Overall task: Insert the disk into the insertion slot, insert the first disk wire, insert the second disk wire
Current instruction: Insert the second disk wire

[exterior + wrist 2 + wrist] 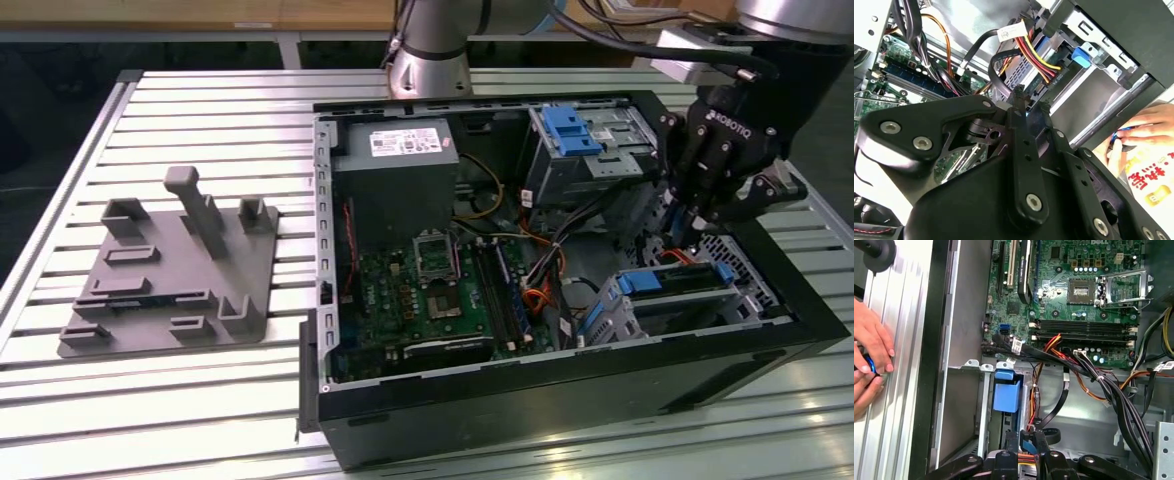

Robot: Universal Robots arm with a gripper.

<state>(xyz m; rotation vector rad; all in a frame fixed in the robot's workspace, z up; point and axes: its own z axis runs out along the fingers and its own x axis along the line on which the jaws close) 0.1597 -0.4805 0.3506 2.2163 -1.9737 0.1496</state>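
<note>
The disk, silver in its blue carrier, lies in the low grey insertion slot at the exterior view's right, inside the black case. My gripper hangs just above it. In the first wrist view the gripper is shut on a small blue wire connector, close to the carrier's blue tab and the slot's sheet-metal wall. In the second wrist view the gripper points at the disk's end. There a red, yellow and black wire bundle and a black cable loop meet.
A taller metal cage with a blue latch stands behind the gripper. The motherboard and thick black cable bundles crowd the case. A person's hands rest outside the case wall. A grey fixture plate lies on the slatted table.
</note>
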